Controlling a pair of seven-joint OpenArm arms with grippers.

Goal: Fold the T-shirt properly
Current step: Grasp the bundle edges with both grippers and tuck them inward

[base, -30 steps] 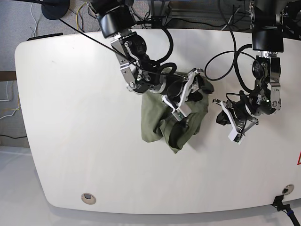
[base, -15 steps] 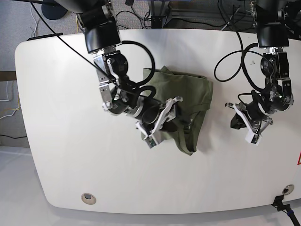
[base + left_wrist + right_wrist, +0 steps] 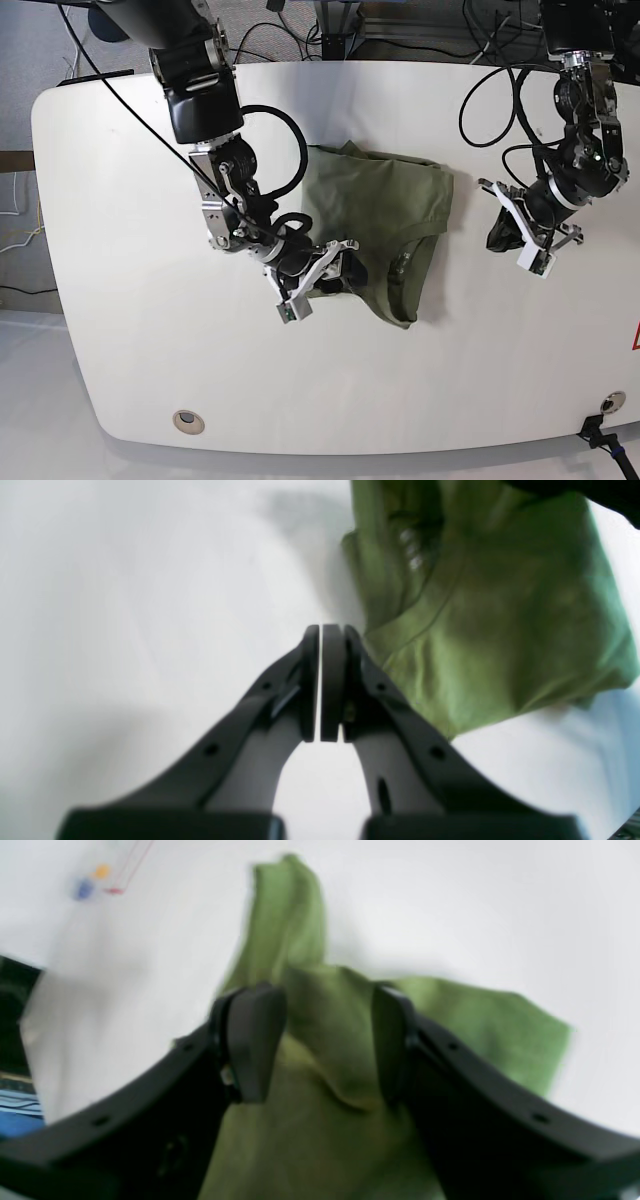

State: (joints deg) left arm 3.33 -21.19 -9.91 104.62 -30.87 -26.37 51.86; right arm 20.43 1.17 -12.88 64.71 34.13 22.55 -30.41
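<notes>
The olive-green T-shirt [image 3: 385,205] lies partly folded near the table's middle, with a narrow flap reaching toward the front. My right gripper [image 3: 324,272] sits at the T-shirt's lower left edge. In the right wrist view it is open [image 3: 325,1040], and the rumpled cloth of the T-shirt [image 3: 340,1075] shows in the gap between its fingers. My left gripper [image 3: 497,238] hovers over bare table to the right of the shirt. Seen from the left wrist, the left gripper [image 3: 325,630] is shut with nothing in it, just beside the hem of the T-shirt [image 3: 500,610].
The white table [image 3: 150,330] spreads wide around the shirt. A round grommet [image 3: 187,421] sits near the front left edge. Black cables [image 3: 490,110] hang over the table's back right part. A red mark [image 3: 635,338] is at the right edge.
My right gripper has swung left and forward, from over the shirt to its lower left edge. The bunched shirt now lies wider and flatter. My left gripper has risen higher above the table.
</notes>
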